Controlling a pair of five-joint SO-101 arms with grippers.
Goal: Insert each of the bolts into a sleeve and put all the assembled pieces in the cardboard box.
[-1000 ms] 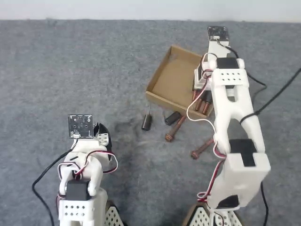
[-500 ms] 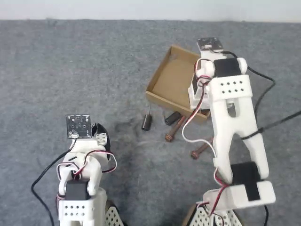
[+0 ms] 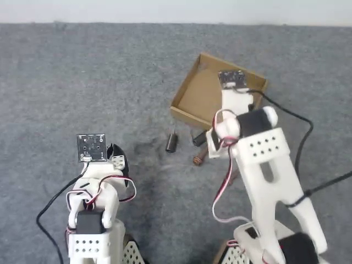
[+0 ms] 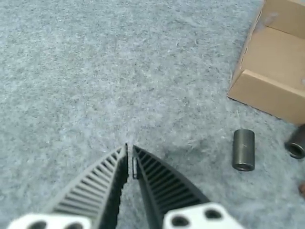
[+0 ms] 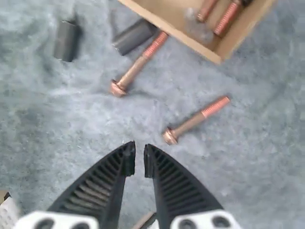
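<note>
The left gripper (image 4: 128,157) sits nearest the arm bases, low over the grey carpet (image 4: 95,57). Its jaws are closed on nothing. It is parked well apart from the parts, which in all likelihood leaves the work zone free for the other arm. The right gripper (image 5: 136,155) points down at the carpet, with its jaws drawn to a thin slit and also empty. Just beyond its tips lies a loose copper-coloured flanged bolt (image 5: 195,120), on its side and touching no other part. It is judged the most accessible item for the next pick, and the jaws would have to be opened before descent. Farther out lies a second bolt (image 5: 138,64). Its shank tip touches the end of a dark sleeve (image 5: 135,36) that rests just beside the box wall, and it cannot be determined whether the tip has entered the bore. Another sleeve (image 5: 66,40) lies to the side of this pair, apart from both. The unassembled parts are thus grouped close to the near wall of the cardboard box (image 5: 224,45), which keeps the transfer distance short. Farthest out, inside the box corner, lie two copper shanks (image 5: 228,18) side by side. They are presumed to be assembled pieces, but their far ends are cut off. On this evidence two bolts and two sleeves remain to be mated.
</note>
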